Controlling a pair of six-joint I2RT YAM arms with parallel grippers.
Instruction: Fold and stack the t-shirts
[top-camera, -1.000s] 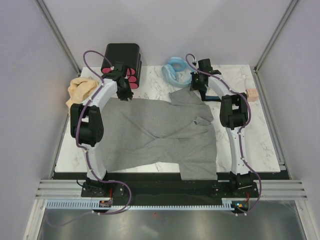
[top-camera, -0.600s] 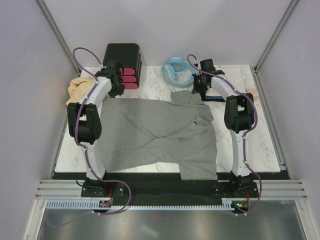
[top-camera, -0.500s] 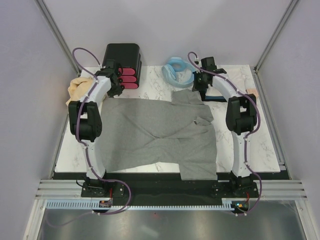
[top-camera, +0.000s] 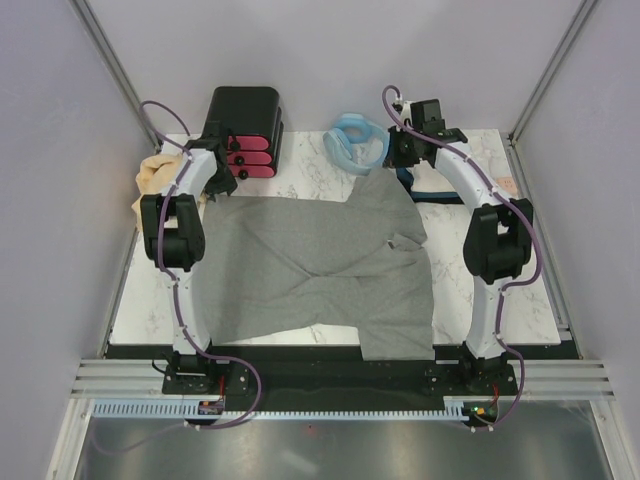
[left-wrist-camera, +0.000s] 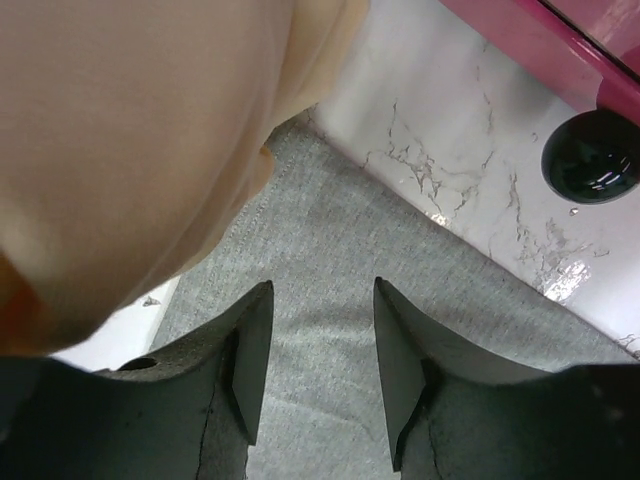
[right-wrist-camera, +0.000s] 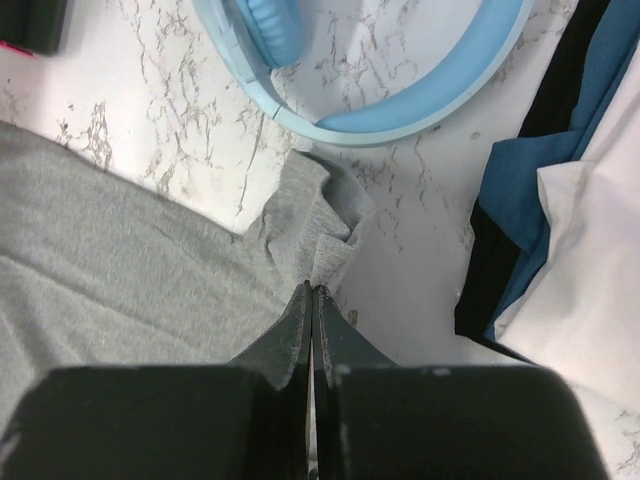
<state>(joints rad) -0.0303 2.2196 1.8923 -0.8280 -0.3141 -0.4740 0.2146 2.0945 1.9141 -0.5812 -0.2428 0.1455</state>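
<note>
A large heather-grey t-shirt (top-camera: 320, 265) lies spread over the middle of the marble table. My right gripper (top-camera: 395, 168) is shut on its far right corner (right-wrist-camera: 318, 232) and pulls that corner up towards the back of the table. My left gripper (left-wrist-camera: 320, 300) is open and empty, just above the grey shirt's far left corner (left-wrist-camera: 330, 250). A tan-yellow shirt (top-camera: 158, 180) lies bunched at the far left and fills the upper left of the left wrist view (left-wrist-camera: 120, 140). Folded dark, blue and whitish shirts (right-wrist-camera: 560, 190) lie at the far right.
A black box with pink drawers (top-camera: 246, 130) stands at the back left. A light-blue pair of headphones (top-camera: 352, 140) lies at the back centre, close to my right gripper. A small pink object (top-camera: 508, 185) sits near the right edge. Walls enclose the table.
My right gripper has closed on the grey shirt's far right corner and drawn it towards the back. My left arm has swung left to the shirt's far left corner.
</note>
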